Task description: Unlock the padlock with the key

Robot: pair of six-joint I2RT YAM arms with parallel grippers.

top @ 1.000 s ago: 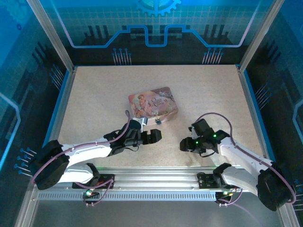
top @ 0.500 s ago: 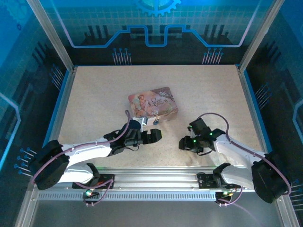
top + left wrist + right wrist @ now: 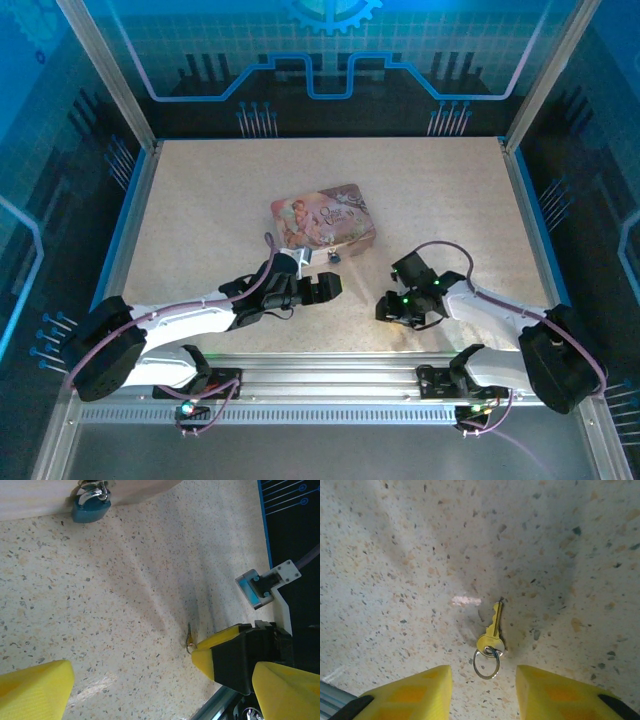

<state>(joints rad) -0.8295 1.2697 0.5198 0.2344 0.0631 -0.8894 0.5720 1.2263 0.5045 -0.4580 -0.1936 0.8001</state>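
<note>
Well, padlock (image 3: 90, 510) on tin (image 3: 322, 222) edge, key (image 3: 492, 630) apart

Overhead looks down; close wrist views share key (image 3: 491, 634)

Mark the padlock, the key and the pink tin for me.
padlock (image 3: 90, 511), left wrist view, on its blue body.
key (image 3: 490, 643), right wrist view, on its round head.
pink tin (image 3: 322, 215), top external view, middle of its lid.
</note>
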